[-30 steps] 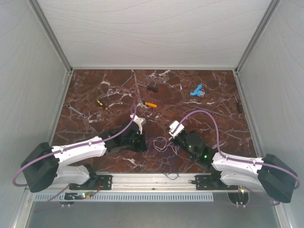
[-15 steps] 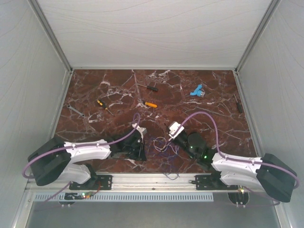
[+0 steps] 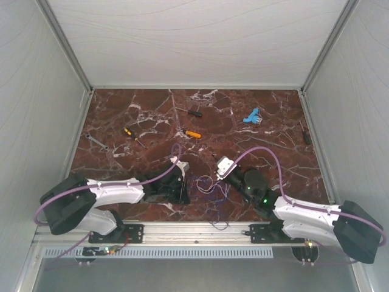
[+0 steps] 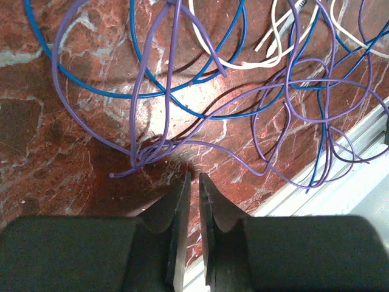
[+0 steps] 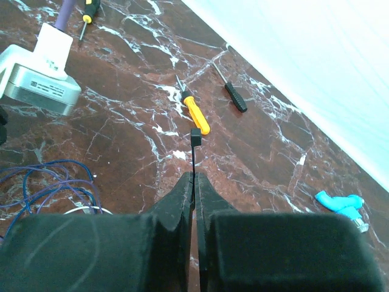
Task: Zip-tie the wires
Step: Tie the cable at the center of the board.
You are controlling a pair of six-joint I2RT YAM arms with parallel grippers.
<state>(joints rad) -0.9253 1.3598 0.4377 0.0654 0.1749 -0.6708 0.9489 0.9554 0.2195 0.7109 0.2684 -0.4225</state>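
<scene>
The wires (image 3: 206, 184) lie as loose blue, purple and white loops on the marble near the front edge, between the two arms. In the left wrist view the wires (image 4: 182, 91) spread just ahead of my left gripper (image 4: 194, 177), whose jaws stand a narrow slit apart with nothing between them. A purple bunch (image 4: 143, 159) rests just left of its tips. My right gripper (image 5: 194, 176) is shut on a thin black zip tie (image 5: 196, 137), whose square head sticks out beyond the tips. From above, the left gripper (image 3: 182, 192) and right gripper (image 3: 230, 180) flank the wires.
An orange-handled screwdriver (image 5: 197, 115) and a black one (image 5: 234, 96) lie ahead of the right gripper. A light-blue part (image 5: 340, 204) sits to the right. A yellow-black screwdriver (image 3: 130, 133) and a wrench (image 3: 96, 142) lie at the left. The aluminium rail (image 4: 340, 182) borders the wires.
My left arm has drawn back toward the near edge, its gripper still beside the wires. The right arm shifted slightly, still holding the zip tie.
</scene>
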